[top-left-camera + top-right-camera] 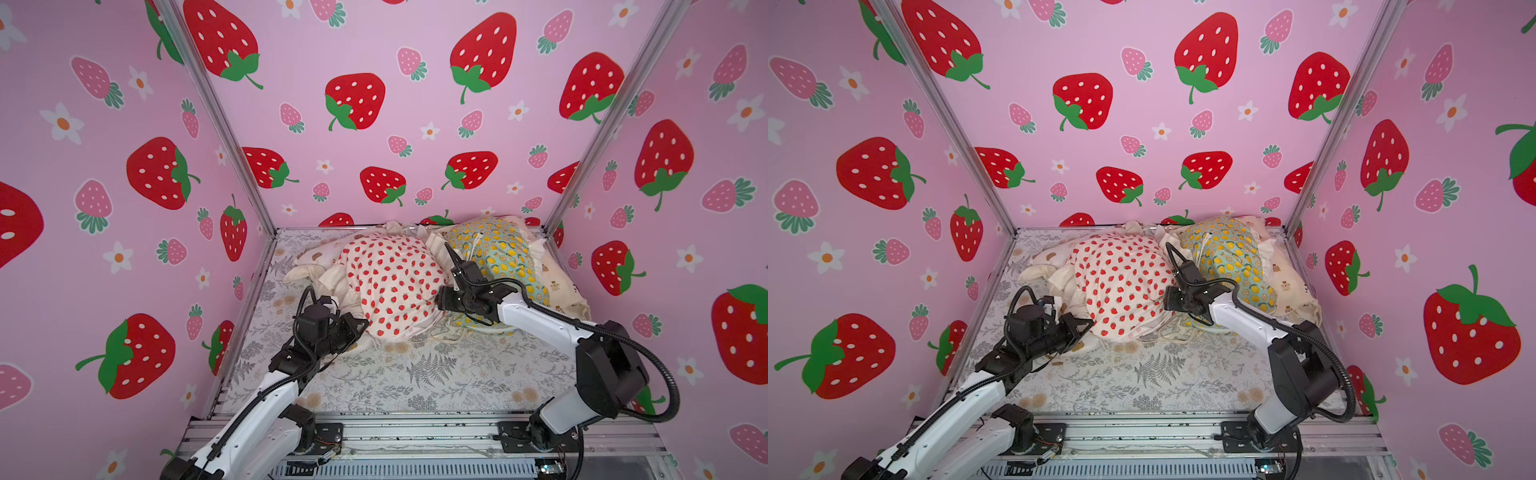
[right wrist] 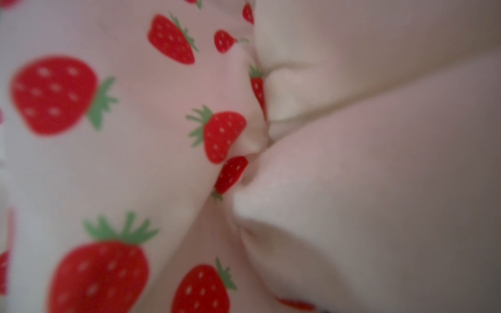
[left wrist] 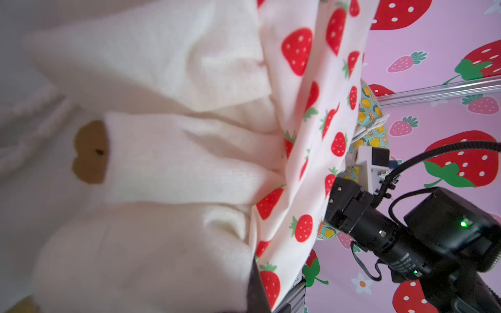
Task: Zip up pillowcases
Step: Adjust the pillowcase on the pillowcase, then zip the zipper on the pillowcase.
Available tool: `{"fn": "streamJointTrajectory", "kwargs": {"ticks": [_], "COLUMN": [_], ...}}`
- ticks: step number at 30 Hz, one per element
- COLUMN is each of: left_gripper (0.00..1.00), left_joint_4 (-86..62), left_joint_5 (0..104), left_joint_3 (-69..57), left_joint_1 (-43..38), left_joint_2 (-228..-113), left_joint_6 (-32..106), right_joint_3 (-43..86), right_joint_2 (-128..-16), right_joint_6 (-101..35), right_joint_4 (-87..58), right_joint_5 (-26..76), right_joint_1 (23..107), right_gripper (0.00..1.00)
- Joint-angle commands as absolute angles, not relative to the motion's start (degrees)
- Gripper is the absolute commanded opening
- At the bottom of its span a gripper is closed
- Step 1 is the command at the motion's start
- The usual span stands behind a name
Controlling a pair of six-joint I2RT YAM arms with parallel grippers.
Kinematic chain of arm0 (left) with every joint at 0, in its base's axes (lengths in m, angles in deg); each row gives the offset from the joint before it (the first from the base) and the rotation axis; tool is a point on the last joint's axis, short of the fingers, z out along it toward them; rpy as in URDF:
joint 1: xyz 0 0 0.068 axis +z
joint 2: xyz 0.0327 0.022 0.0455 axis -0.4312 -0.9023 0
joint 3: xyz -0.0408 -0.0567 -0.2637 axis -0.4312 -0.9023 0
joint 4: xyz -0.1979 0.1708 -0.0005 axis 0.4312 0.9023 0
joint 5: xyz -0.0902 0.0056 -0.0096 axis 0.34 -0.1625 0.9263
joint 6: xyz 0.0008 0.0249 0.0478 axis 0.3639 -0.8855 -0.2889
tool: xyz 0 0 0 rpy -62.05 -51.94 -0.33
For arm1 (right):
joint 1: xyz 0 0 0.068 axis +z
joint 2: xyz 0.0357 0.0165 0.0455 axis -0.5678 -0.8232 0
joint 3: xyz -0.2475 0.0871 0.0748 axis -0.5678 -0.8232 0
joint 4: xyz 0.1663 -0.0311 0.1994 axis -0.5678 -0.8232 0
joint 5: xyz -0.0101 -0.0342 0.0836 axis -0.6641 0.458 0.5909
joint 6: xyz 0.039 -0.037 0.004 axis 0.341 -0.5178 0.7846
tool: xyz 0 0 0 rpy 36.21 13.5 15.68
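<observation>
**Where the strawberry case lies, both arms meet it**

Where the soft, stuffed white pillowcase with red strawberries (image 1: 390,286) (image 1: 1121,286) lies at the middle back of the grey fern-print sheet (image 1: 415,374), both arms reach its near side.

The left gripper (image 1: 362,323) (image 1: 1086,322) sits at that case's near-left lower edge, beside bunched cream ruffles (image 1: 332,282). Its jaws are fully closed. In the left wrist view, strawberry cloth runs right against a dark finger (image 3: 254,290), so it appears to pinch the edge of the strawberry pillowcase.

The right gripper (image 1: 439,300) (image 1: 1168,300) presses into the case's right side, in the cleft between it and the mint pillowcase with yellow lemons (image 1: 498,253). Its fingertips are buried in cloth in both top views. The right wrist view shows only blurred strawberry print and cream fabric, so I cannot tell how wide its jaws stand or whether they hold anything.

The lemon pillowcase lies just right of the strawberry one, touching it. A cream pillowcase with small bears (image 1: 561,291) lies partly under the lemon one, at the sheet's right edge. A white pillowcase with brown bear heads (image 1: 316,255) shows at the back left, partly under the strawberry one.
</observation>
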State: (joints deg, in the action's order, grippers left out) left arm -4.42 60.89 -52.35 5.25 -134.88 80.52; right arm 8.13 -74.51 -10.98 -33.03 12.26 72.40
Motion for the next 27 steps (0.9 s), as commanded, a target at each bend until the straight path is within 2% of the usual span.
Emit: {"fn": "streamJointTrajectory", "kwargs": {"ticks": [1, 4, 9, 15, 20, 27], "left_gripper": [0.0, 0.0, 0.0, 0.0, 0.0, 0.0], "left_joint_4": [-4.1, -2.87, -3.92, -1.63, -1.2, -1.15], "left_joint_5": [57.63, 55.06, 53.53, 53.92, 53.96, 53.94], "left_joint_3": [-51.46, -51.17, -50.87, -47.58, -46.55, -45.47], "left_joint_1": [2.75, 2.04, 1.37, 0.81, -0.32, -1.13], "left_joint_2": [-133.35, -131.69, -130.72, -131.82, -132.57, -132.96], "left_joint_6": [87.38, 92.26, 98.49, 100.53, 102.23, 104.81], "right_joint_3": [12.32, 10.65, 7.72, 5.94, 6.21, 5.69], "right_joint_2": [-75.01, -71.51, -63.65, -56.33, -56.81, -64.38], "right_joint_6": [-14.66, -14.25, -12.07, -7.77, -4.08, -2.99], "right_joint_4": [-33.08, -33.97, -40.39, -45.78, -44.98, -28.38], "right_joint_5": [14.01, 15.19, 10.07, 4.07, -3.32, -1.6], "right_joint_1": [71.24, 72.86, 79.82, 90.52, 102.38, 112.97], "right_gripper": [0.64, 0.66, 0.78, 0.8, 0.69, 0.51]}}
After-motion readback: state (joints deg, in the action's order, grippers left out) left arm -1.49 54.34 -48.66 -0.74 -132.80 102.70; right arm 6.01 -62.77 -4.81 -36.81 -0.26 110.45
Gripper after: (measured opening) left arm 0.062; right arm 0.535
